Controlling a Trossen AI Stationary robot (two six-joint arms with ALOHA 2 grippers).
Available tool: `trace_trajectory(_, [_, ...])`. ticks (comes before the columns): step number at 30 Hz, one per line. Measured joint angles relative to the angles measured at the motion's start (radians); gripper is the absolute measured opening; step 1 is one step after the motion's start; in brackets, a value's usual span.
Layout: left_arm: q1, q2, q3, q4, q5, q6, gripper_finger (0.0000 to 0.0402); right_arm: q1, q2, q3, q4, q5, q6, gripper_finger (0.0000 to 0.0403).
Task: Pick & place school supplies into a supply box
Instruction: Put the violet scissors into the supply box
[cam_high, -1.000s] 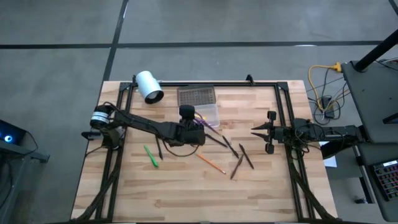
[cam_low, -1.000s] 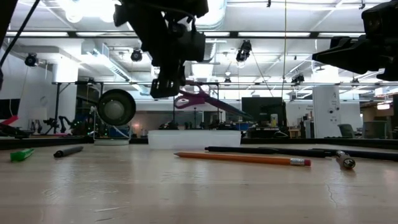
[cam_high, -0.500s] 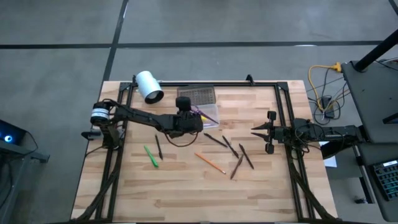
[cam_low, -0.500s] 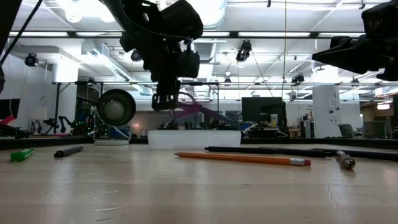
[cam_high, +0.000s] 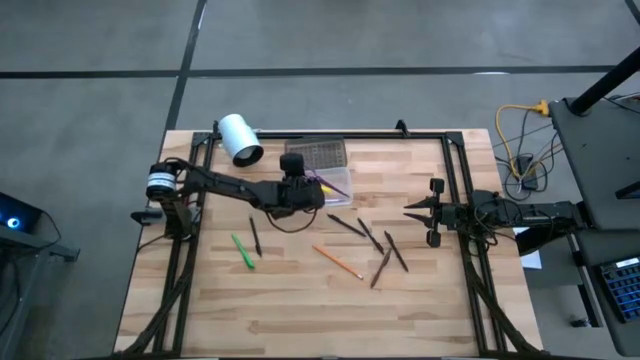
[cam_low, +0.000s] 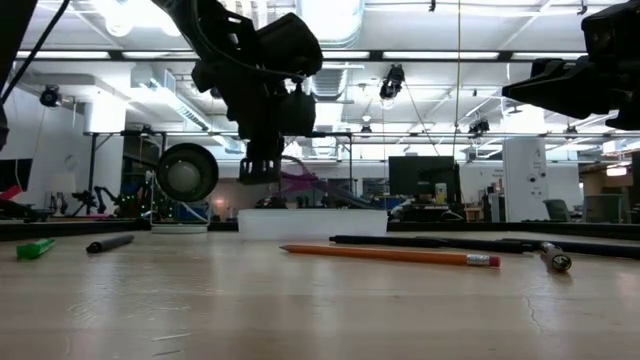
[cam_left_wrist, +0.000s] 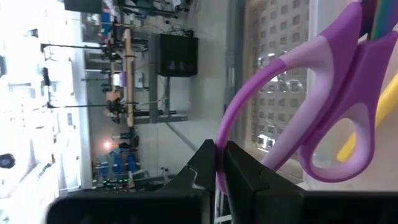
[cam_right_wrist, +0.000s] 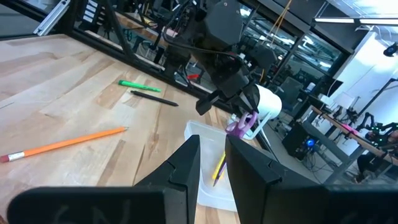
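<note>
Left pincer (cam_high: 312, 186) sits just above centre in the high view, clamped tight on one handle loop of the purple scissors (cam_left_wrist: 314, 118), which hang over the supply box (cam_high: 333, 182). From its wrist camera the thin loop runs between the two dark fingers (cam_left_wrist: 208, 163), with the box's dotted lid (cam_left_wrist: 273, 74) behind. At worktop height the scissors (cam_low: 300, 183) hang above the clear box (cam_low: 312, 222), at mid-frame. Seen from the right wrist, a yellow pencil (cam_right_wrist: 219, 167) already leans inside the box (cam_right_wrist: 208, 168).

Loose supplies lie on the wooden worktop (cam_high: 300, 310): a green pen (cam_high: 242, 251) and a dark pen (cam_high: 255, 236) at centre left, an orange pencil (cam_high: 339, 262) at lower centre, several dark pens (cam_high: 378, 250) right of centre. A white cylinder (cam_high: 240, 138) lies at upper left.

Right pincer (cam_high: 434, 213) waits at the right edge, fingers partly apart and holding nothing.
</note>
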Motion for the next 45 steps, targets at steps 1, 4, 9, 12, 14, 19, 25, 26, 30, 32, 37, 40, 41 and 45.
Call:
trace_trajectory(1, [0.002, 0.0, -0.002, 0.001, 0.013, -0.001, 0.0001, 0.0, 0.0, 0.0, 0.0, 0.0, 0.0, 0.0068])
trace_trajectory(4, [0.005, 0.0, -0.008, -0.001, 0.044, -0.012, 0.0001, 0.0, 0.001, 0.0, 0.0, 0.0, 0.0, 0.0068])
trace_trajectory(9, [0.007, 0.0, -0.012, -0.001, 0.079, -0.035, 0.0001, 0.0, 0.001, 0.0, 0.0, 0.0, 0.0, 0.0068])
trace_trajectory(12, [0.007, 0.0, -0.013, -0.001, 0.102, -0.038, 0.0002, 0.0, 0.001, 0.0, 0.0, 0.0, 0.0, 0.0068])
trace_trajectory(14, [0.007, 0.0, -0.016, -0.001, 0.119, -0.039, 0.0002, 0.0, 0.001, 0.0, 0.0, 0.0, 0.0, 0.0068])
trace_trajectory(19, [0.007, 0.0, -0.022, -0.02, 0.128, -0.068, 0.0002, 0.0, 0.001, 0.0, 0.0, 0.0, 0.0, 0.0068])
trace_trajectory(25, [0.008, 0.001, -0.023, -0.074, 0.199, -0.115, 0.0003, 0.0, 0.001, 0.0, 0.0, 0.0, 0.0, 0.0068])
trace_trajectory(26, [0.01, 0.001, -0.023, -0.078, 0.209, -0.123, 0.0003, 0.0, 0.001, 0.0, 0.0, 0.0, 0.0, 0.0068])
trace_trajectory(30, [0.013, 0.001, -0.023, -0.1, 0.235, -0.132, 0.0003, 0.0, 0.001, 0.0, 0.0, 0.0, 0.0, 0.0068])
trace_trajectory(32, [0.013, 0.001, -0.023, -0.1, 0.236, -0.132, 0.0003, 0.0, 0.001, 0.0, 0.0, 0.0, 0.0, 0.0068])
trace_trajectory(37, [0.013, 0.001, -0.023, -0.1, 0.236, -0.134, 0.0004, 0.0, 0.001, 0.0, 0.0, 0.0, 0.0, 0.0068])
trace_trajectory(40, [0.013, 0.001, -0.023, -0.101, 0.249, -0.146, 0.0012, 0.0, 0.001, 0.0, 0.0, 0.0, 0.0, 0.0068])
trace_trajectory(41, [0.013, 0.001, -0.023, -0.101, 0.259, -0.149, 0.0017, 0.0, 0.001, 0.0, 0.0, 0.0, 0.0, 0.0068])
trace_trajectory(45, [0.013, 0.001, -0.023, -0.101, 0.287, -0.15, 0.0037, 0.0, 0.001, 0.0, 0.0, 0.0, 0.0, 0.0068])
